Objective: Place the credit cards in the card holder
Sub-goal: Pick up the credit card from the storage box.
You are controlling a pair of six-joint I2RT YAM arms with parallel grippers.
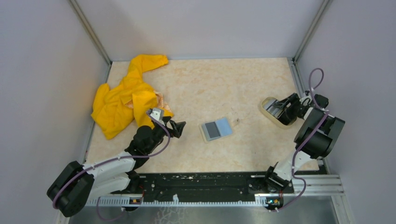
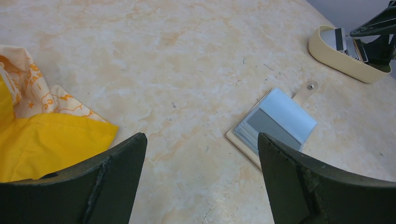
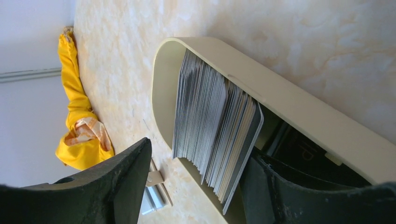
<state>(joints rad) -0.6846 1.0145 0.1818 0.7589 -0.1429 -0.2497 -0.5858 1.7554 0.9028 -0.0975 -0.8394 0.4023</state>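
The card holder (image 1: 216,128) lies open and flat mid-table, tan outside, with a grey card and a pale blue flap on top. It also shows in the left wrist view (image 2: 275,122) and partly in the right wrist view (image 3: 156,196). Several credit cards (image 3: 210,126) stand on edge as a stack in the oval cream dish (image 3: 299,109). My right gripper (image 3: 198,154) is open at the dish (image 1: 270,113). One finger is inside the dish behind the stack, the other above the cards. My left gripper (image 1: 176,127) is open and empty, left of the holder, well above the table (image 2: 201,140).
A crumpled yellow garment (image 1: 123,98) lies at the far left, also in the left wrist view (image 2: 46,140). The dish (image 2: 343,56) stands near the right wall. Grey walls close in the table on three sides.
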